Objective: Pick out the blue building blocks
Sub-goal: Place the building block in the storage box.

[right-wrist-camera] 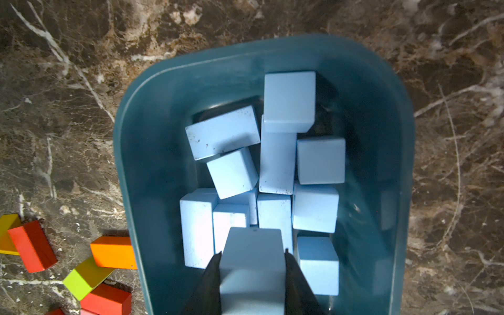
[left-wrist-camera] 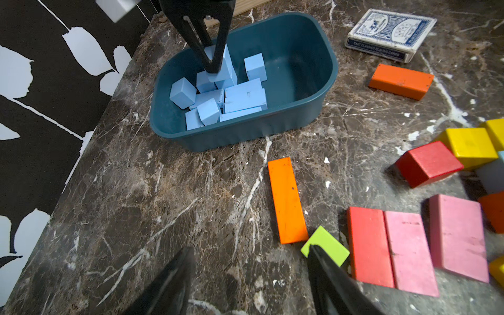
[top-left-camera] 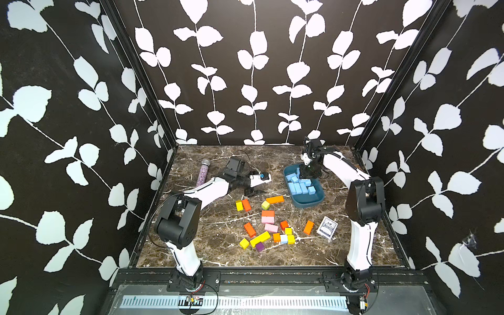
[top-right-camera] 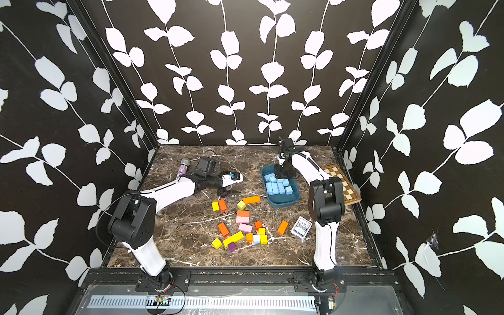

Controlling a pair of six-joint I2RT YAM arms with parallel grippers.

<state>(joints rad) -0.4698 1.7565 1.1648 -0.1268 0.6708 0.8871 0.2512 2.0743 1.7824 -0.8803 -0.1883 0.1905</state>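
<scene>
so the right gripper is clamped on a blue block over the teal tray at 1 o'clock on the surface, left gripper at its 9 o'clock spread and empty

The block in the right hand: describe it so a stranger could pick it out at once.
On the table, right side, sits a dark teal tray holding a pile of blue blocks. Over its far end the right hand clamps one blue block, the only one held rather than lying loose.
</scene>
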